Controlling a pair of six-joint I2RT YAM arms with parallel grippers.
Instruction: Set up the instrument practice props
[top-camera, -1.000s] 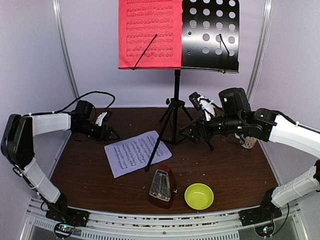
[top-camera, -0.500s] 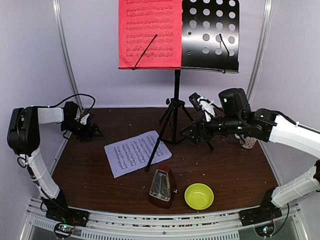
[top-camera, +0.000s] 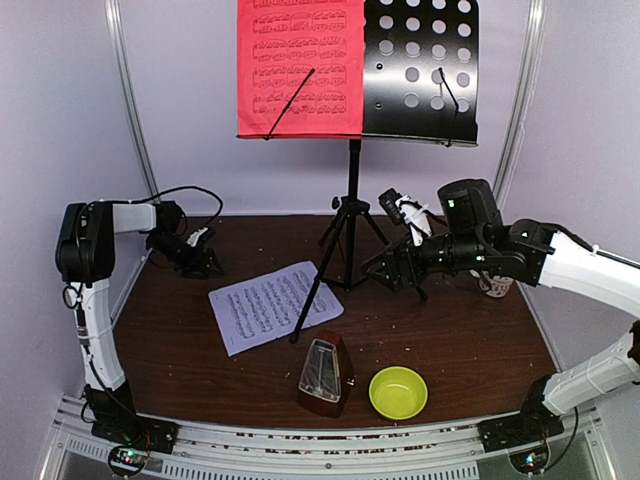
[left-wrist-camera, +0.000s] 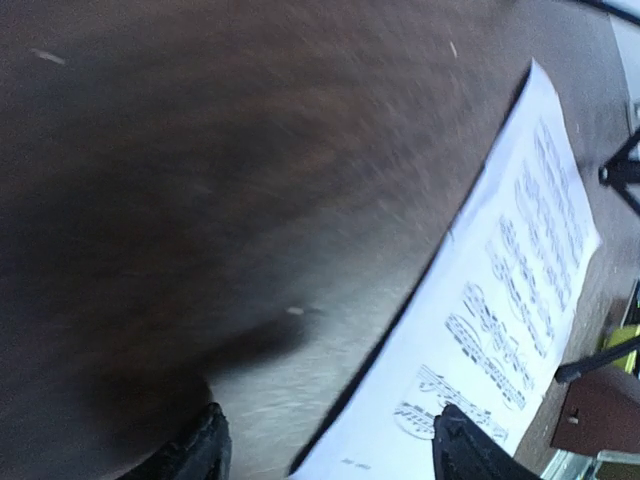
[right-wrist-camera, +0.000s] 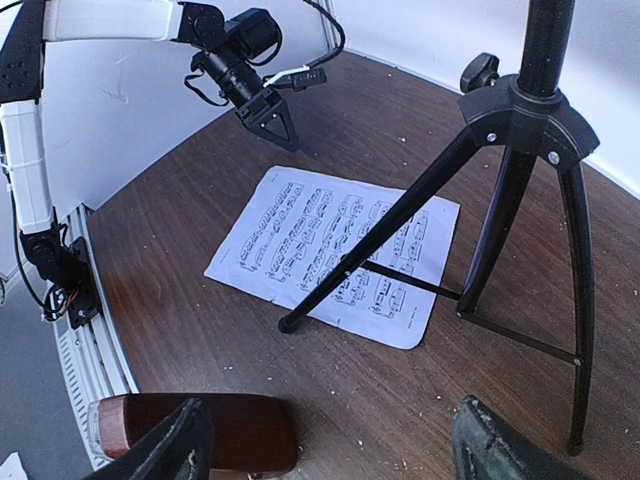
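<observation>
Centrally, the stand (top-camera: 353, 180) is standing toward the far side holding the red sheet (top-camera: 300, 65), the white sheet (top-camera: 272, 305) is lying flat beneath its near-left leg, the metronome (top-camera: 324, 375) is sitting nearer, and the left gripper (top-camera: 205, 262) and right gripper (top-camera: 385, 270) are hovering on either side, both wide open and empty.

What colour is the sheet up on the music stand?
The sheet is red, clearest in the top external view.

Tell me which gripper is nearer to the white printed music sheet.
Left. The left gripper is just beside the white printed music sheet's left corner; the right gripper is farther, beyond the black tripod legs.
</observation>
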